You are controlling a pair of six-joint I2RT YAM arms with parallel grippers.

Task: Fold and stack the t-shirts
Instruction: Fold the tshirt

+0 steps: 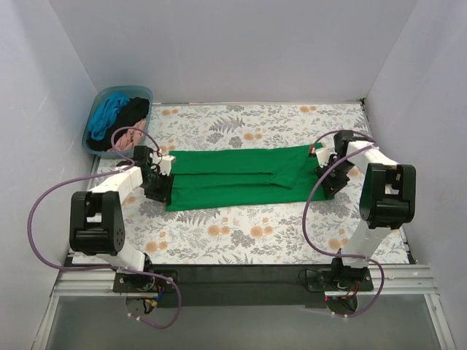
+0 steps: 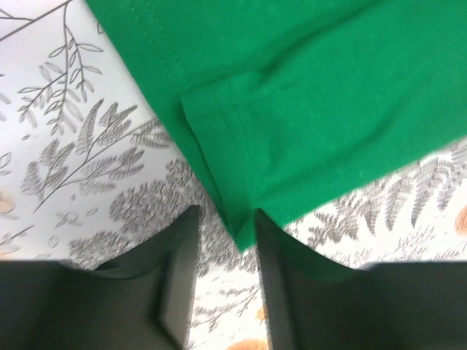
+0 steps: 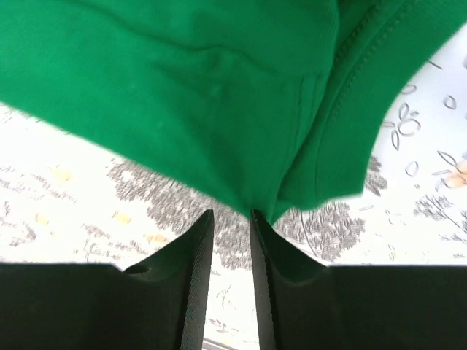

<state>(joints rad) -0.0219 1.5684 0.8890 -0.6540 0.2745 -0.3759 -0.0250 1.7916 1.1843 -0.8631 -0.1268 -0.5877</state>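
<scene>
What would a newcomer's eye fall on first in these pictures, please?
The bright green t-shirt, folded into a long band across the middle of the floral tablecloth, stands out first. The left gripper sits at its left end and the right gripper at its right end, each with a fabric corner at its fingertips; whether they pinch it is unclear. A pale blue tub of other shirts sits far left.

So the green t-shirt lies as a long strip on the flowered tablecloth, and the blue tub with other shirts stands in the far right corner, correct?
Not quite: the blue tub stands in the far left corner, not the right, as the top external view shows. The green t-shirt does lie as a long strip on the flowered tablecloth.
</scene>
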